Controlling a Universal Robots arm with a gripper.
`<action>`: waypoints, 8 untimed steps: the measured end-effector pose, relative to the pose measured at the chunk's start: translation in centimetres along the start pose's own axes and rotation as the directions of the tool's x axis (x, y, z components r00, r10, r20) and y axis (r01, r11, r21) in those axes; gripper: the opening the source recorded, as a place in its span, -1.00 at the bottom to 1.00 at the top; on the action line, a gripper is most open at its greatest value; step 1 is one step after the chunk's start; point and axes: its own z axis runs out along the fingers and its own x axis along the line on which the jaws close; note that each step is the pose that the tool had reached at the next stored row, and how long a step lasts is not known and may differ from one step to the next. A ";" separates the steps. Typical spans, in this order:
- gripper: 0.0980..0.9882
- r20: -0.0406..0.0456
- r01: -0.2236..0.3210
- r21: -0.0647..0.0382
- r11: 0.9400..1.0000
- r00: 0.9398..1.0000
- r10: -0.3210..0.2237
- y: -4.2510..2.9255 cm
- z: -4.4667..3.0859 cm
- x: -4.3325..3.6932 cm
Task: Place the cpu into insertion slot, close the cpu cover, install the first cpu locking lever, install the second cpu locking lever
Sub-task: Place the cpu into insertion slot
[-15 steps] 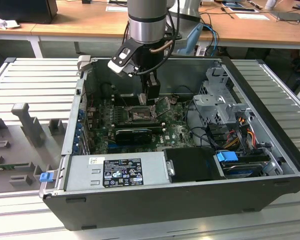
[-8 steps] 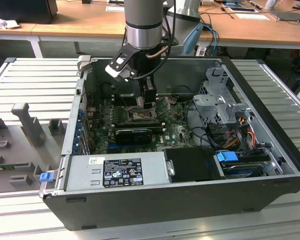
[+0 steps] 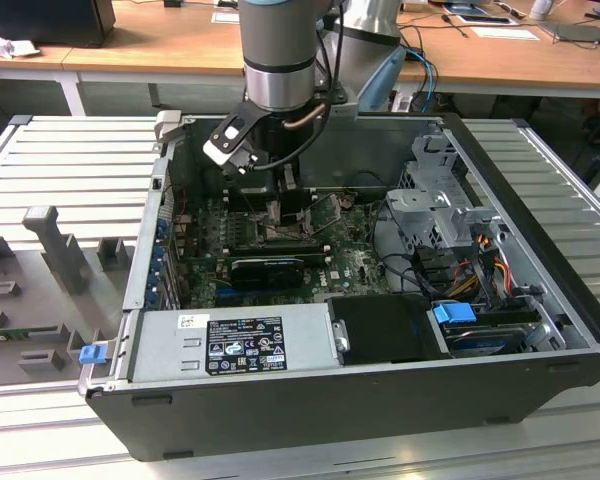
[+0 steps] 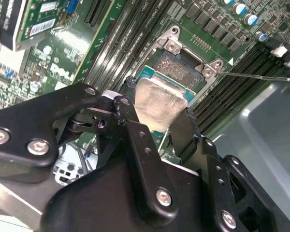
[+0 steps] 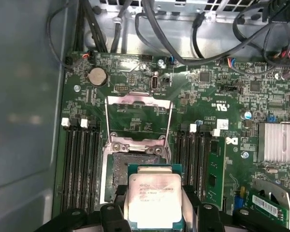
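Open computer case (image 3: 380, 400) lies on its side on a ribbed metal worktop (image 3: 70, 160), with one arm (image 3: 280, 60) reaching down into it.

Contents of the case:
- one green motherboard (image 3: 352, 265) across the floor
- one grey power supply (image 3: 230, 340) along the near wall
- one metal drive cage (image 3: 435, 200) at the exterior view's right, with loose cables beside it

On the board:
- one insertion slot (image 5: 117, 178)
- one cpu cover (image 5: 137, 100), flipped up and back at the slot's far side, with the board visible through its window
- one coin cell (image 5: 97, 76) farther off
- one finned heat sink (image 5: 278, 142)

One cpu (image 5: 152, 200), silvery lid up on a green base, is clenched between the jaws. In the second wrist view, black fingers (image 4: 183, 133) press on two opposite edges of the cpu (image 4: 159, 104). It sits over the near part of the insertion slot (image 4: 176, 65), and the far part of the slot is uncovered. Whether the chip touches the contacts or hangs just above them, I cannot tell.

One thin metal rod (image 4: 253, 76) runs out from a slot corner.

Long black memory slots (image 5: 79, 164) flank the socket on both sides. Their near ends are hidden behind the jaws, so the count is unsure. One green module (image 5: 215, 169) stands in the right bank.

In the exterior view the arm blocks the cpu and most of the slot.

Outside the case, at the exterior view's left, stand grey fixtures (image 3: 55, 245) and one blue clip (image 3: 93, 352).
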 end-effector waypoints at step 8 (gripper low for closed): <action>-0.03 0.000 -0.002 0.000 1.000 1.000 0.002 -0.19 1.23 0.54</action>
